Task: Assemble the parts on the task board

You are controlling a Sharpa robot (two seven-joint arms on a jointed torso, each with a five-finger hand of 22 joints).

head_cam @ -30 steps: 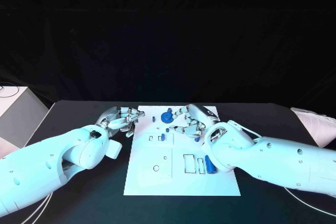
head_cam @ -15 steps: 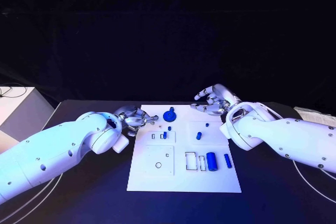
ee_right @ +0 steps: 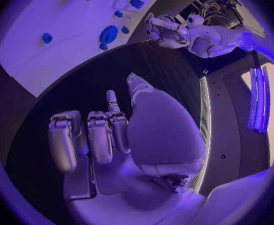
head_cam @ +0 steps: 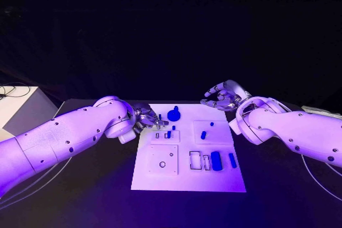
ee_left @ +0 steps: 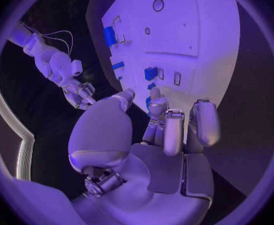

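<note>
- Left hand (head_cam: 148,117): fingers curled in, holding nothing visible, at the task board's (head_cam: 191,181) far-left edge.
- Nearest loose part: the small blue peg (head_cam: 173,115), just beside the left hand, toward the board's middle.
- Right hand (head_cam: 224,97): fingers curled, empty, raised over the bench (head_cam: 285,188) beyond the board's far-right corner; it stands farther from that piece.

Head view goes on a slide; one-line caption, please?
Left hand at the white board's far-left corner; right hand raised beyond its far-right corner, holding nothing.
</note>
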